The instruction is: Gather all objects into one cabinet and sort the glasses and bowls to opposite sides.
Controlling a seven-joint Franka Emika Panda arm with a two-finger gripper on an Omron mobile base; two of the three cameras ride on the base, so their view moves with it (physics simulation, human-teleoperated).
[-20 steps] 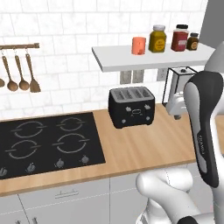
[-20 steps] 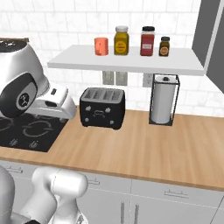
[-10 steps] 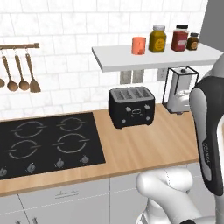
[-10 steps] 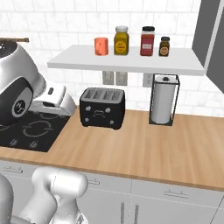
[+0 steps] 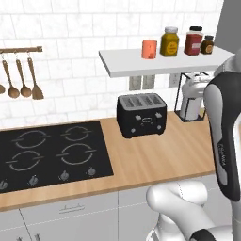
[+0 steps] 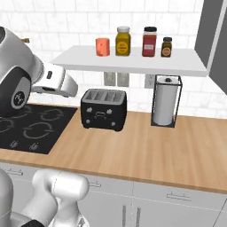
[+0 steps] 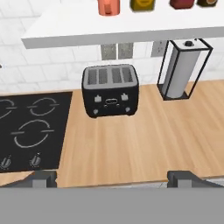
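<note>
The light wooden surface [image 6: 146, 146] holds a black toaster [image 6: 103, 109], a paper towel roll in a black wire stand [image 6: 165, 101] to its right, and a black stove top [image 6: 29, 127] on the left.

Salmon-red glass [image 5: 149, 49] stood upright on the white shelf [image 5: 141, 66]. It sat at the left end, beside a yellow jar [image 5: 169, 42].

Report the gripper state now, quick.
Gripper: open and empty, jaws spread wide, hanging above the wooden counter in front of the black toaster.
</note>
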